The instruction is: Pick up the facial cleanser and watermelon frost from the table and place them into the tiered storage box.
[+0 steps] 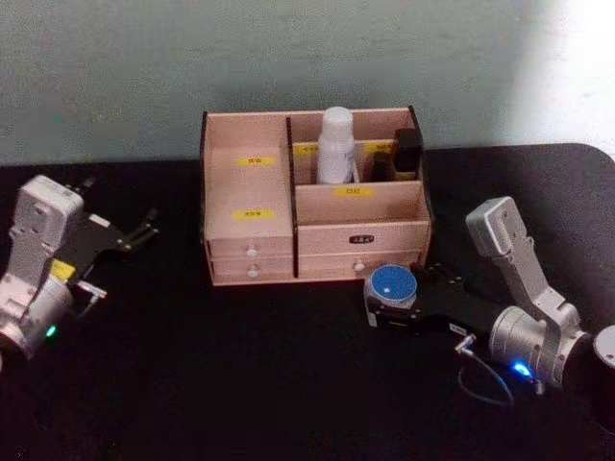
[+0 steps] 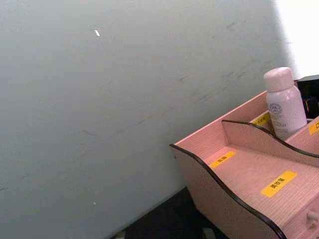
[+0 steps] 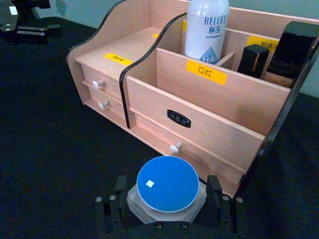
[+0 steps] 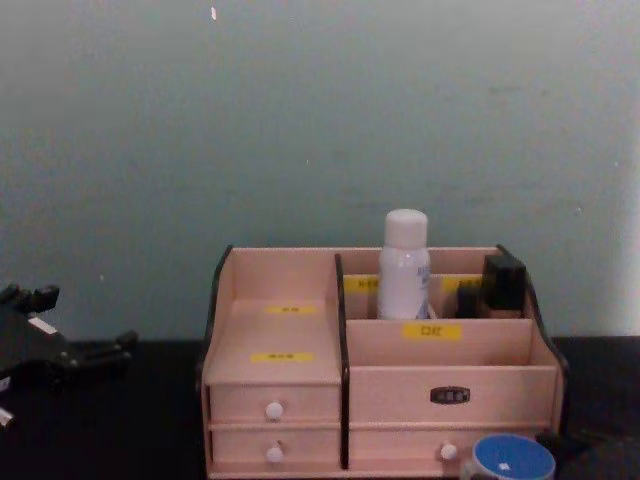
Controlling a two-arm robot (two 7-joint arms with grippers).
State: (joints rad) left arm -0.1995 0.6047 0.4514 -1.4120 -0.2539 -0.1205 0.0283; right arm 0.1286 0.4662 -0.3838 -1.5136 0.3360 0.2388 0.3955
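Jaws of right gripper (image 3: 167, 191) open around watermelon frost (image 3: 167, 183), before tiered storage box (image 3: 199, 122); facial cleanser (image 1: 336, 144) already inside; left gripper (image 1: 151, 225) parked aside, jaws apart; frost not yet boxed.

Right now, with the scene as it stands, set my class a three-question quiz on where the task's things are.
1. True or false: the facial cleanser stands inside the tiered storage box.
2. Where is the watermelon frost?
A. In a drawer.
B. On the table in front of the box, at the right tool.
C. In the box's back compartment.
3. Which tool sits off to the side, away from both items?

Key: 1 true; 2 B; 3 the left tool.
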